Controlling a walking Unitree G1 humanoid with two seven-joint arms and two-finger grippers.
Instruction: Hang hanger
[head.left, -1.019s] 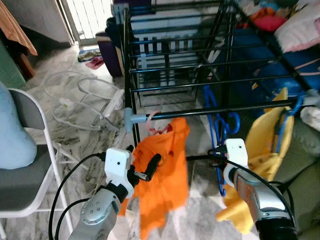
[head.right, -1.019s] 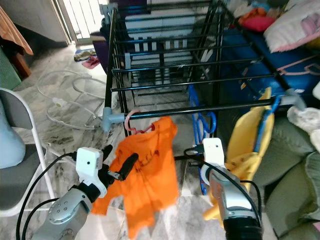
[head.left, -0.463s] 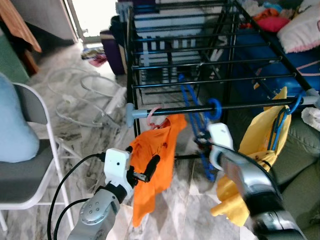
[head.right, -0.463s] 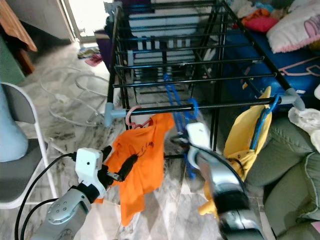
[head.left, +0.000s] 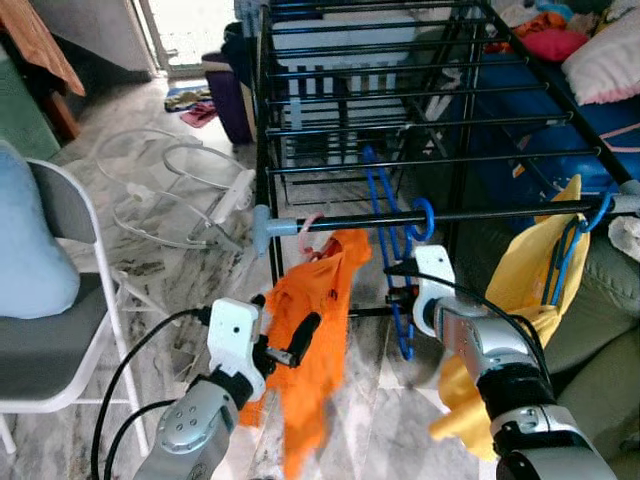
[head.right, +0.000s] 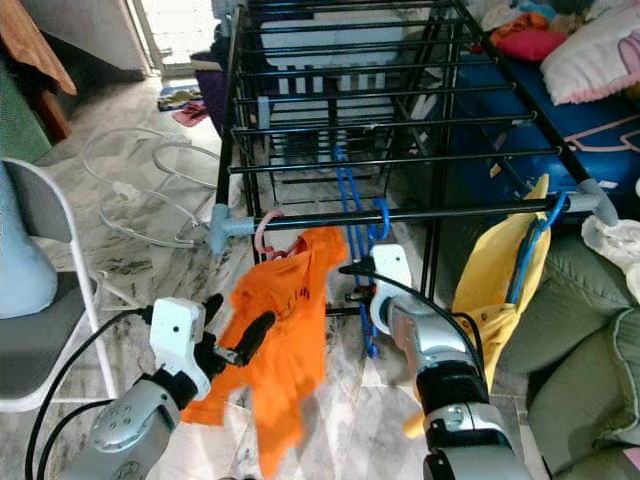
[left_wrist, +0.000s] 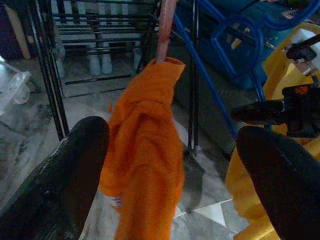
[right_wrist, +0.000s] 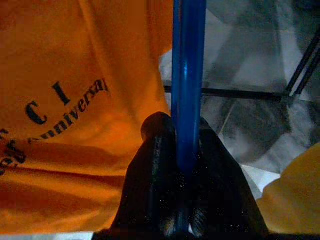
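Grasping the blue hanger (head.right: 352, 260) low, the right end effector (right_wrist: 178, 150) sits below the front rail (head.right: 400, 213); its hook appears seated there, long axis vertical.

Your right gripper (right_wrist: 180, 150) reaches forward at mid height from a bent silver arm, jaws pinched tight together. Your left gripper (left_wrist: 170, 165) sits lower and nearer your body, forearm angled up, jaws spread wide gripping nothing.

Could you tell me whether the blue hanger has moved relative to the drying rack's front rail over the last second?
Yes. The blue hanger, gripped by the right tool, shifted relative to the front rail, and its hook now sits on it.
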